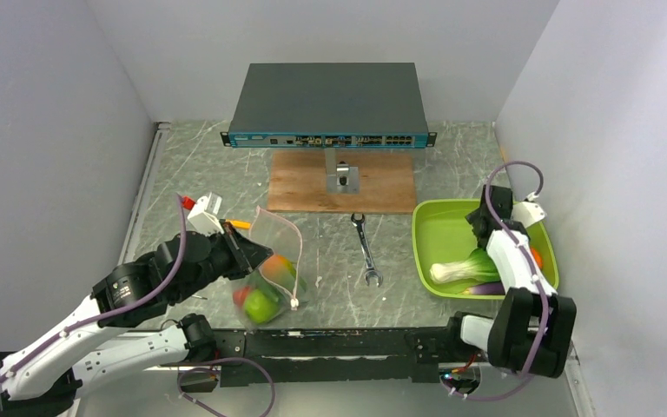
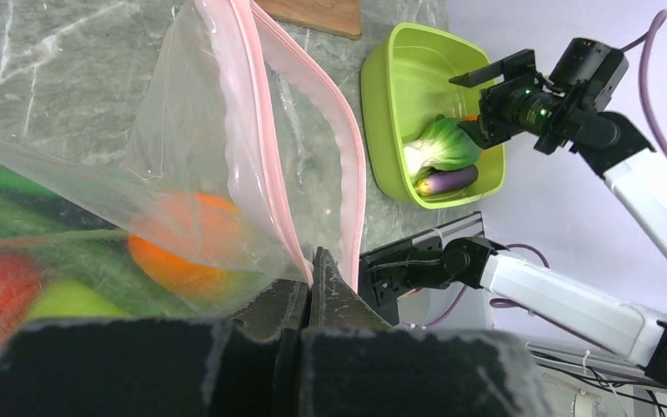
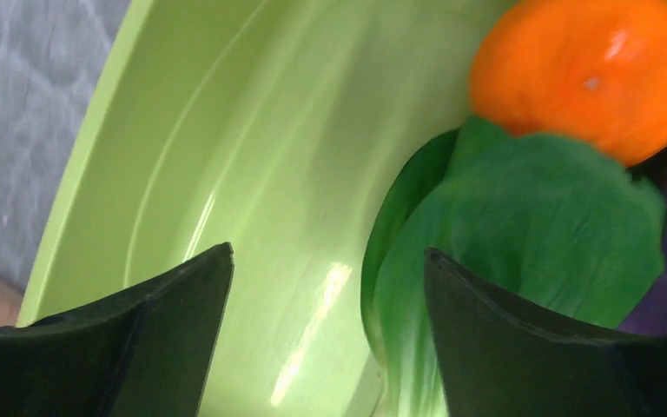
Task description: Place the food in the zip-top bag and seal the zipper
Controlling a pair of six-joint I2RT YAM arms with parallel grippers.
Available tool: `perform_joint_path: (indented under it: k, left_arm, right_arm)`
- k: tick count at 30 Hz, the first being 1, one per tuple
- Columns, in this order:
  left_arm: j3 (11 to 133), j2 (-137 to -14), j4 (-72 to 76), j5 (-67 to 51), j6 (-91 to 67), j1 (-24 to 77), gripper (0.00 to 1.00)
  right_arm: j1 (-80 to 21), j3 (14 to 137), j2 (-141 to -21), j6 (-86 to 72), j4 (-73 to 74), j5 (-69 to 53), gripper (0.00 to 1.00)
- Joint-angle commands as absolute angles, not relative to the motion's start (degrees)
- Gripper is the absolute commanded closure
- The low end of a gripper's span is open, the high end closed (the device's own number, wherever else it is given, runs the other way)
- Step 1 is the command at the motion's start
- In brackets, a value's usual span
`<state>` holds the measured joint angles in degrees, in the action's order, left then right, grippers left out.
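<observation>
From above, my left gripper (image 1: 250, 252) pinches the zip-top bag (image 1: 280, 233) at its 9 o'clock edge, and my right gripper (image 1: 479, 224) hangs over the green tray (image 1: 432, 228).

At my left wrist, the fingers are pressed together on the pink zipper (image 2: 265, 148), and the mango (image 2: 178, 248) sits inside the bag.

At my right wrist, the fingers are spread, with the bok choy (image 3: 521, 234) at 3 o'clock and the orange (image 3: 591, 74) at 1 o'clock.

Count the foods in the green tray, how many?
3: bok choy mid-tray, eggplant just nearer, orange by the right wall. The right arm covers part of the tray, so more may hide.
</observation>
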<state>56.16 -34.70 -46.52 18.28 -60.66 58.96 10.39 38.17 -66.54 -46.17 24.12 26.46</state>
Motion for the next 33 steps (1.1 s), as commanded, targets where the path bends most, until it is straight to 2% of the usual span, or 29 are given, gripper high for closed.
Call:
perform_joint_path:
  k: [1,2,5,7,10,16,23,33]
  left_arm:
    - [57.4,-34.4,-44.4,17.8,-59.9,59.2,1.00]
    - [57.4,-34.4,-44.3,17.8,-59.9,59.2,1.00]
    - [57.2,-34.6,-44.1,17.7,-60.1,59.2,1.00]
    - [57.4,-34.8,-44.2,17.4,-60.1,59.1,1.00]
    - [58.2,-35.6,-45.1,16.9,-60.0,59.2,1.00]
    - [58.2,-35.4,-45.7,16.5,-60.7,59.2,1.00]
    - [57.4,-34.5,-45.3,16.1,-61.3,59.2,1.00]
    - [56.2,-34.3,-44.3,15.5,-61.3,59.2,1.00]
  right_arm:
    - [15.1,46.2,-70.2,-53.3,28.3,35.6,0.08]
    - [17.2,46.8,-70.8,-54.6,29.3,36.2,0.04]
    - [24.2,44.7,-70.4,-54.2,25.3,31.2,0.02]
    - [29.0,42.4,-70.2,-52.9,20.8,24.7,0.01]
    - [33.5,42.1,-71.8,-52.0,18.9,21.4,0.01]
    - [34.9,41.0,-76.0,-52.6,17.4,23.3,0.01]
    - [36.6,41.5,-81.6,-54.7,19.2,19.8,0.00]
    - [32.8,45.2,-76.1,-52.3,24.5,24.8,0.00]
